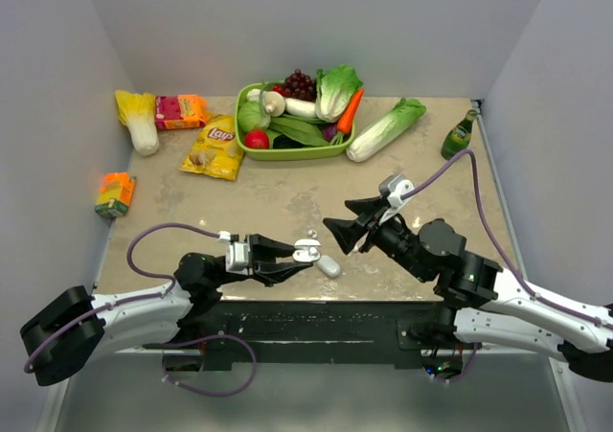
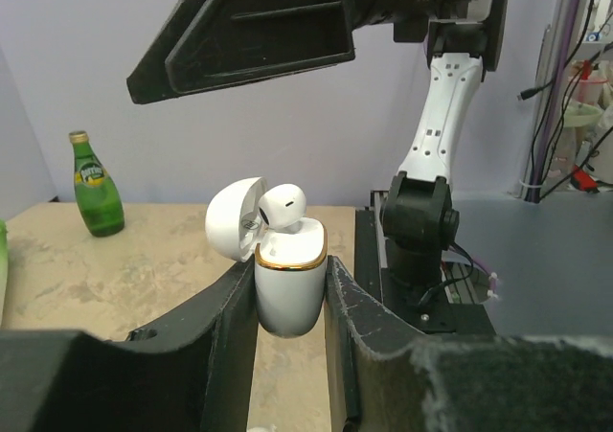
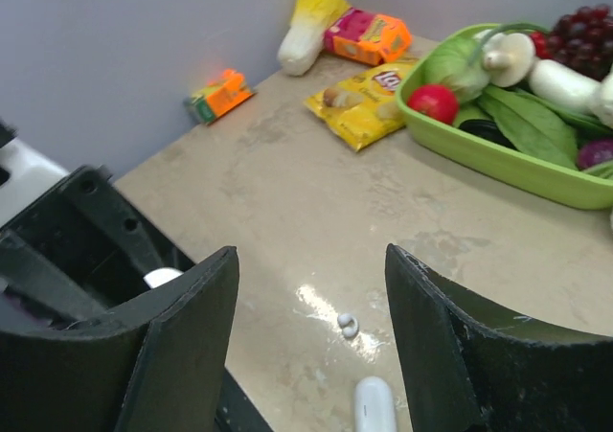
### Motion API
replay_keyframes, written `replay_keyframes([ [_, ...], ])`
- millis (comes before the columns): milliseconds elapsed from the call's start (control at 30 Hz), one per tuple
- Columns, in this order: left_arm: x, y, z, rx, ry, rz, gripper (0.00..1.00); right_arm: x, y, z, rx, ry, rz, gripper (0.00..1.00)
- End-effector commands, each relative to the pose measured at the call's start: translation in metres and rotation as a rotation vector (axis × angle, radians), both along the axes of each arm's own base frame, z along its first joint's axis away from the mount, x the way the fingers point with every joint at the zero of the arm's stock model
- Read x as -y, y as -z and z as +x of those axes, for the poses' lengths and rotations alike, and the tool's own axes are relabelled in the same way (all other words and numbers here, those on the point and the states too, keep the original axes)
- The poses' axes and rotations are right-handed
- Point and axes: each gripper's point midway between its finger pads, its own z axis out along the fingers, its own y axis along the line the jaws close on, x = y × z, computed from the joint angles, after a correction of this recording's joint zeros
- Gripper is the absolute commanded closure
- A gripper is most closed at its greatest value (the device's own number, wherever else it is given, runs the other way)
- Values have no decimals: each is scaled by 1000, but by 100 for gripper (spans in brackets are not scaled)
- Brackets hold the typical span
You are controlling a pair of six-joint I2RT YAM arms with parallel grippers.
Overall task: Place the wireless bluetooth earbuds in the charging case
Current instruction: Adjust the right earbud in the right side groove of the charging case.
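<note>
The left gripper (image 1: 303,258) was pinched tight on the upright white charging case (image 2: 287,284). Its lid was tipped open and one earbud (image 2: 283,206) sat partway in a socket. Close by and higher, the right gripper (image 3: 311,260) hung with jaws spread wide, holding nothing. A second earbud (image 3: 348,325) lay loose on the counter (image 3: 287,193), near another white case (image 3: 374,405).

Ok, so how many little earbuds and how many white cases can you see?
Earbuds: 2 (seated earbud in the open case, loose earbud on the table)
Cases: 2 (open case held in the left gripper, closed case on the table)
Total: 4
</note>
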Motion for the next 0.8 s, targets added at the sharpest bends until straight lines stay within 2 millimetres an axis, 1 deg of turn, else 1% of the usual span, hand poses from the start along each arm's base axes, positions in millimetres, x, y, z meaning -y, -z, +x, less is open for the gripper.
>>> replay_keyframes([
  [0,-40,-86,-39,305,36,-351,100,-6,-21,-33,59,-204,-12,34],
  [67,-39,-85,-37,302,29,-345,100,-7,-17,-41,64,-250,-49,34],
  [233,-37,-87,-33,301,13,-337,100,-7,-7,-47,59,-290,-96,35],
  [333,-36,-87,-32,300,8,-332,100,-10,2,-47,45,-299,-125,35],
  [600,-34,-90,-31,300,11,-325,100,-19,15,-43,18,-304,-184,35],
  [767,-34,-90,-32,300,15,-325,100,-24,19,-41,5,-303,-195,35],
])
